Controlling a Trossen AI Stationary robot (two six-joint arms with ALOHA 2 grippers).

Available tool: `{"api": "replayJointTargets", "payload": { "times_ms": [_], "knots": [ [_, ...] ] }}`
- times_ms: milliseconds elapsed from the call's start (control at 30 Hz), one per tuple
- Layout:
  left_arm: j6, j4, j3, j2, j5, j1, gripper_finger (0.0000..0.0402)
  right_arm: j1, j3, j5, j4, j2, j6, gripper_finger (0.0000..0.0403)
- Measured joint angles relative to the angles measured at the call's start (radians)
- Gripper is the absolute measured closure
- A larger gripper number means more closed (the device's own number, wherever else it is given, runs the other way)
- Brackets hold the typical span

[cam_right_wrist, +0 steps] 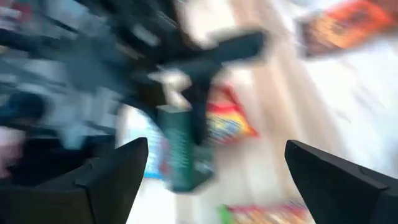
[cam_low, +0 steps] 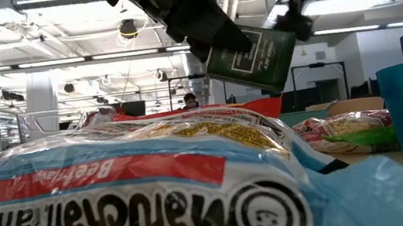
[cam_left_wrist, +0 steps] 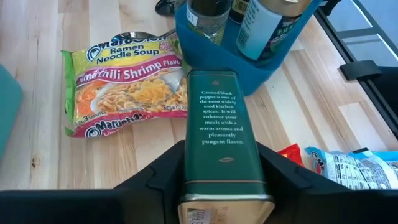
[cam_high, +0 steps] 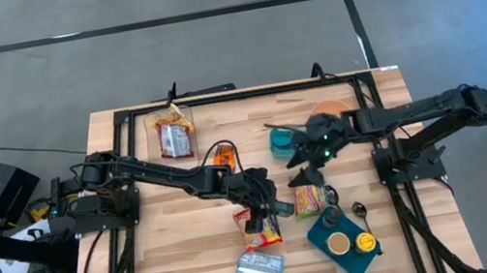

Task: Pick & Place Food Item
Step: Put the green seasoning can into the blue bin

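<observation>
Above the worktop (cam_high: 174, 255), I have the left gripper (cam_high: 265, 209) clamped on the green pepper tin (cam_left_wrist: 219, 146), its long axis running out past the jaws toward the blue caddy (cam_left_wrist: 267, 65) just ahead. Right gripper (cam_high: 304, 158), jaws spread wide and empty, hovers near.

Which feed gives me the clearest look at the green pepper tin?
Left wrist view: the green pepper tin fills the centre, label readable, clamped in the left gripper. Low view shows it tilted in the air; high view, mostly hidden; right wrist, blurred.
</observation>
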Motion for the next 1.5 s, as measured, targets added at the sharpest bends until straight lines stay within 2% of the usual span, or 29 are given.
{"api": "replayJointTargets", "payload": {
  "times_ms": [267,367,467,600,733,867,933,1033,1100,1233,1500],
  "knots": [
    [0.003,0.008,0.0,0.001,-0.043,0.0,0.0276,0.218,0.0,0.498,-0.179,-0.052,0.053,0.0031],
    [0.003,0.015,0.0,0.001,-0.052,0.001,0.0276,0.33,-0.011,0.709,-0.171,-0.09,0.09,0.0031],
    [0.0,0.039,0.0,0.001,-0.053,0.001,0.0266,0.433,-0.037,0.846,-0.18,-0.107,0.096,0.0031],
    [0.0,0.068,0.0,0.001,-0.053,0.001,0.026,0.495,-0.049,0.929,-0.186,-0.081,0.108,0.0031],
    [0.0,0.094,0.0,0.001,-0.053,0.001,0.0276,0.486,-0.048,0.912,-0.114,-0.044,0.129,0.0031],
    [0.0,0.111,0.0,0.001,-0.053,0.002,0.0276,0.519,-0.047,0.928,-0.187,-0.035,0.181,0.0035],
    [0.0,0.113,0.0,0.001,-0.053,0.005,0.0272,0.571,-0.047,1.012,-0.227,-0.035,0.226,0.0042],
    [0.0,0.121,0.0,0.001,-0.053,0.007,0.026,0.686,-0.048,1.216,-0.259,-0.035,0.266,0.0056],
    [0.0,0.13,0.0,0.001,-0.053,0.009,0.0264,0.755,-0.048,1.308,-0.263,-0.035,0.292,0.0064],
    [0.0,0.166,0.0,0.001,-0.053,0.01,0.0276,0.827,-0.047,1.322,-0.26,-0.023,0.344,0.0074],
    [-0.022,0.239,0.0,0.001,-0.048,0.01,0.0261,0.835,-0.048,1.331,-0.24,0.028,0.368,0.0077]
  ]
}}
